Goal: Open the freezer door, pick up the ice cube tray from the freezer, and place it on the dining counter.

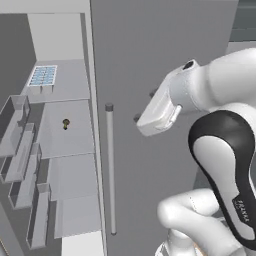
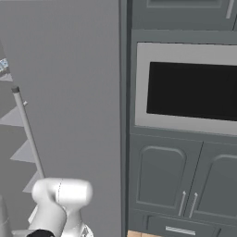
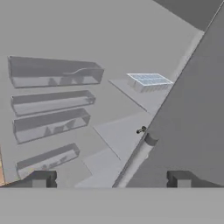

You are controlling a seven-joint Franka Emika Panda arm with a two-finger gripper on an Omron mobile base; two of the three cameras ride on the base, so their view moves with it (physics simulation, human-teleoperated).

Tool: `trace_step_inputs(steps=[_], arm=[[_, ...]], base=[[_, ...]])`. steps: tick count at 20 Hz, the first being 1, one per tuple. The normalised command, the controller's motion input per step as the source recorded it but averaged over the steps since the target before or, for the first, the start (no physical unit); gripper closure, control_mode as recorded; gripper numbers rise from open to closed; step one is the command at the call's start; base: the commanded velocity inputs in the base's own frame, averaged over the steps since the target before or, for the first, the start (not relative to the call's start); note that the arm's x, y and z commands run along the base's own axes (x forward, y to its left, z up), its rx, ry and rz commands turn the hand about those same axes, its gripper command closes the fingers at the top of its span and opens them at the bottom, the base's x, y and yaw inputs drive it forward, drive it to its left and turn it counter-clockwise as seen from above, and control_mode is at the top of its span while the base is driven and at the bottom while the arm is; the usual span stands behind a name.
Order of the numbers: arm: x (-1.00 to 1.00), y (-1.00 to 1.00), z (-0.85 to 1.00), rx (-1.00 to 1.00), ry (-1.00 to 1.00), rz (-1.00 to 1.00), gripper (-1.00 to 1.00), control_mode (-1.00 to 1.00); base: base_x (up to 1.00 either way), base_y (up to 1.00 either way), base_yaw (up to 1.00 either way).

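Note:
The freezer [image 1: 56,37] stands open at the left, with glass shelves inside. The white ice cube tray [image 1: 44,76] with pale blue cubes lies on its top shelf, and shows in the hand view at the upper right [image 3: 148,80]. The freezer door [image 1: 20,150] is swung out to the left, its inner bins [image 3: 52,72] facing me. My gripper [image 1: 144,106] is open and holds nothing. It hangs to the right of the freezer, in front of the plain grey door, well away from the tray. Its fingertips [image 3: 41,179] stand far apart. The dining counter is out of view.
A plain grey door [image 1: 165,45] with a long vertical bar handle [image 1: 110,170] stands shut between my hand and the freezer. A small dark object [image 1: 65,123] sits on the second shelf. A dark built-in oven [image 2: 190,90] and grey cabinets [image 2: 162,176] are to the right.

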Motion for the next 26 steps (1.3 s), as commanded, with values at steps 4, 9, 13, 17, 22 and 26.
trace_step_inputs(steps=[4,9,13,17,22,26], arm=[[0.0,-1.0,-0.04,0.05,0.07,-0.46,-1.0,-1.0],[-0.01,-1.0,0.0,0.18,0.16,-0.45,-1.0,-1.0],[-0.01,-0.78,-0.04,0.18,0.12,-0.44,-1.0,-1.0],[-0.03,-0.43,-0.07,0.22,0.02,-0.39,-1.0,-1.0],[-0.06,-0.1,-0.05,0.18,0.0,-0.16,-1.0,-1.0],[0.0,0.0,0.0,0.01,0.0,0.0,-1.0,1.0]], base=[[0.0,0.0,0.0],[0.0,0.0,0.0],[0.0,0.0,0.0],[0.0,0.0,0.0],[0.0,0.0,0.0],[-0.1,0.32,0.05]])
